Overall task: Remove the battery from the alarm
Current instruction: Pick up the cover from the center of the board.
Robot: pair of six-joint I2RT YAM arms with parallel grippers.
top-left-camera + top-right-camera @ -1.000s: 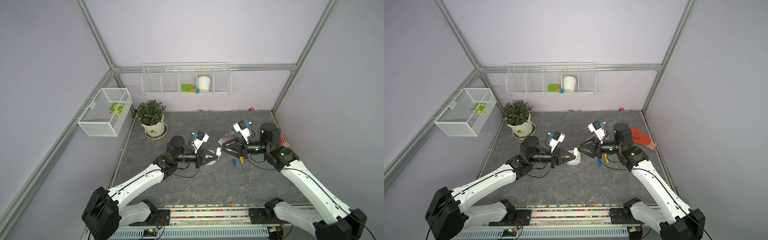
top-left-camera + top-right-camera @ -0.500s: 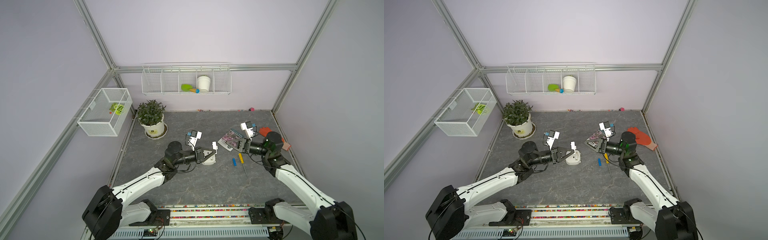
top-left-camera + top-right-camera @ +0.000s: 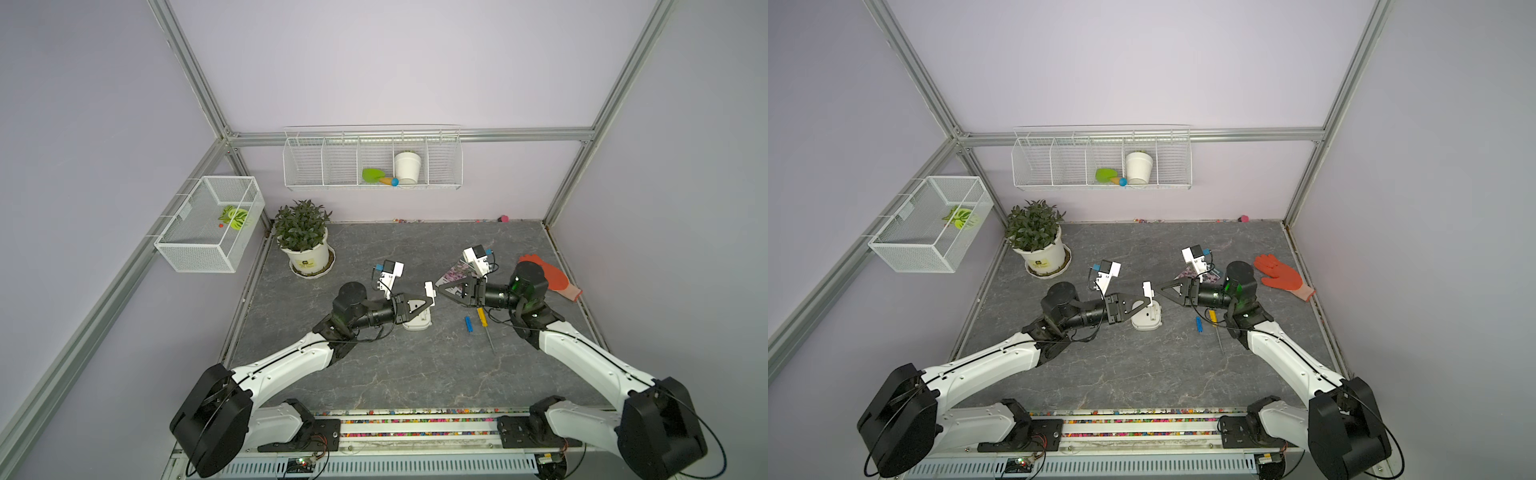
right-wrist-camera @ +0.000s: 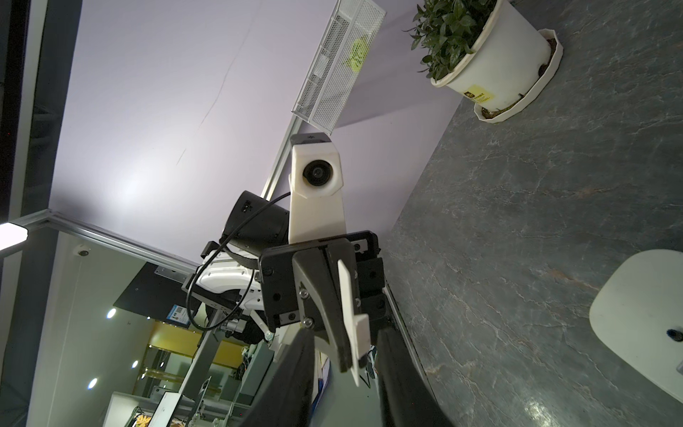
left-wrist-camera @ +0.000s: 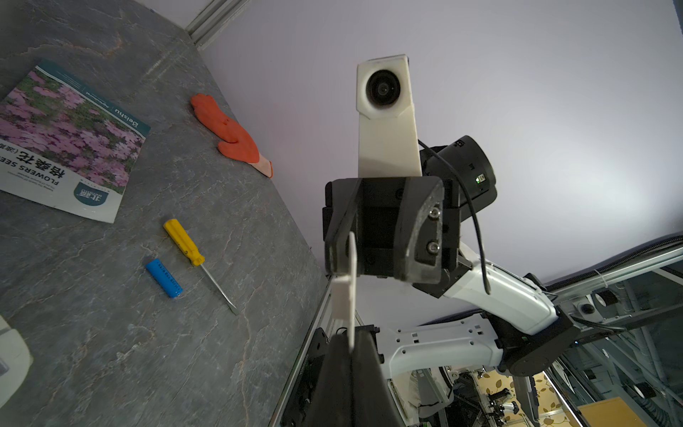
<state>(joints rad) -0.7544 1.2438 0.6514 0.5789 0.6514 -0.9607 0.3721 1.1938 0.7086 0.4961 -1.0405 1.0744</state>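
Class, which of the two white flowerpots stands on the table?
The planted flowerpot, on its saucer; the other flowerpot sits up in the wall rack.

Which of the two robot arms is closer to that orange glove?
Right. The right arm has its dark joint close beside the orange glove. The left arm is well away from it, on the far side of the white clock.

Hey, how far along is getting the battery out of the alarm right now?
Done: the battery lies on the table beside the screwdriver, apart from the alarm, which lies back up. In hand: the left gripper pinches a small white plate, probably the battery cover, and the right gripper is open just short of the plate. Left: apparently only dealing with that plate.
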